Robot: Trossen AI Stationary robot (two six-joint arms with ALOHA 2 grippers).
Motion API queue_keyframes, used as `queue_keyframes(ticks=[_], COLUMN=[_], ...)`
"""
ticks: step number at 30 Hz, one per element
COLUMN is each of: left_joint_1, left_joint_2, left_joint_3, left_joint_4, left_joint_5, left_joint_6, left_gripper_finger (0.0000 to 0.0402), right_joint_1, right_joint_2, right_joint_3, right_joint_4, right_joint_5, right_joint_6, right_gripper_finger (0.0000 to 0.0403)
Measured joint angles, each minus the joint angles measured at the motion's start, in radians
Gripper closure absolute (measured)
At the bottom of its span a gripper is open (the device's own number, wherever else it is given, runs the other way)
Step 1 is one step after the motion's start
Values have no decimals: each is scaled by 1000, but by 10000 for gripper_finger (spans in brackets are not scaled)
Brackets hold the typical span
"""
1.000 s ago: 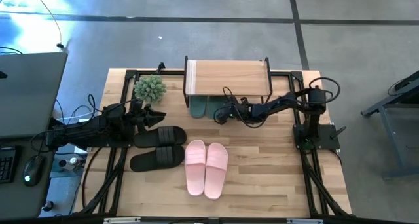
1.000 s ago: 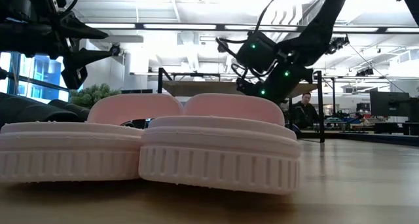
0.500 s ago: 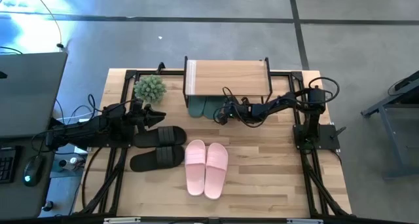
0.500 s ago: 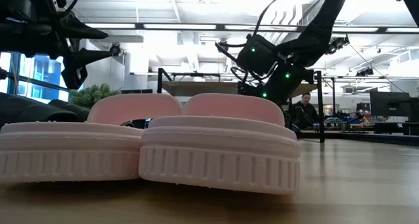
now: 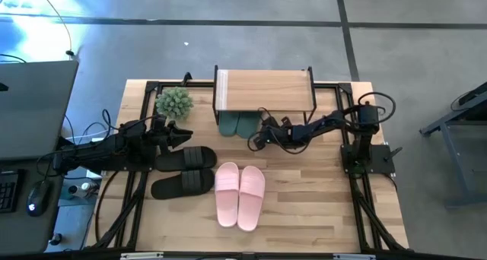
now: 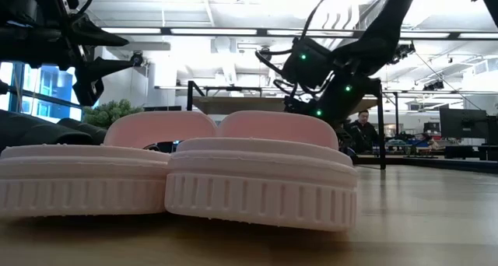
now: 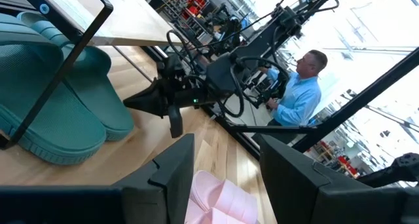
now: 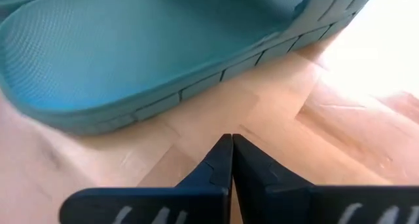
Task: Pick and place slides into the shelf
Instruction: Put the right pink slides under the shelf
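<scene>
I can read no brand or writing on anything here. My right gripper (image 5: 253,142) has its fingers pressed together on nothing, tips just off the heel of the green slides (image 5: 239,125); the right wrist view shows the closed tips (image 8: 230,160) over bare wood just short of a green sole (image 8: 157,47). That green pair sits tucked under the shelf (image 5: 265,92) at its left end, heels poking out past the front edge, and the rest of the space under the plank looks open. Compared with a second ago, the right gripper has pulled back from the shelf toward the table's middle, and the green pair has shifted slightly to the left.

My left gripper (image 5: 185,134) hangs above the black slides (image 5: 185,171) with its fingers apart and empty, beside the small plant (image 5: 174,103); it hasn't moved. The pink slides (image 5: 240,195) lie side by side near the front of the table (image 5: 319,207), with bare wood to their right. A person in a blue shirt (image 7: 298,96) sits beyond the table.
</scene>
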Motion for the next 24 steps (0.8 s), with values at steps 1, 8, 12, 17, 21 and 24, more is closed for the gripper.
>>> queue_keyframes(ticks=[1,8,12,17,21,24], left_joint_1=[0,0,0,0,0,0], left_joint_2=[0,0,0,0,0,0], left_joint_3=[0,0,0,0,0,0], left_joint_4=[0,0,0,0,0,0], left_joint_5=[0,0,0,-1,-4,-4], left_joint_6=[0,0,0,0,0,-2], left_gripper_finger=[243,243,243,243,243,243], right_joint_1=[7,54,90,153,214,263], right_joint_2=[0,-2,-21,-113,-217,-304], right_joint_3=[0,0,0,-1,-1,-1], right_joint_4=[-4,-39,-94,-219,-269,-266], right_joint_5=[3,15,8,38,28,-96], right_joint_6=[1,23,49,72,-59,-195], right_gripper_finger=[403,403,403,403,403,403])
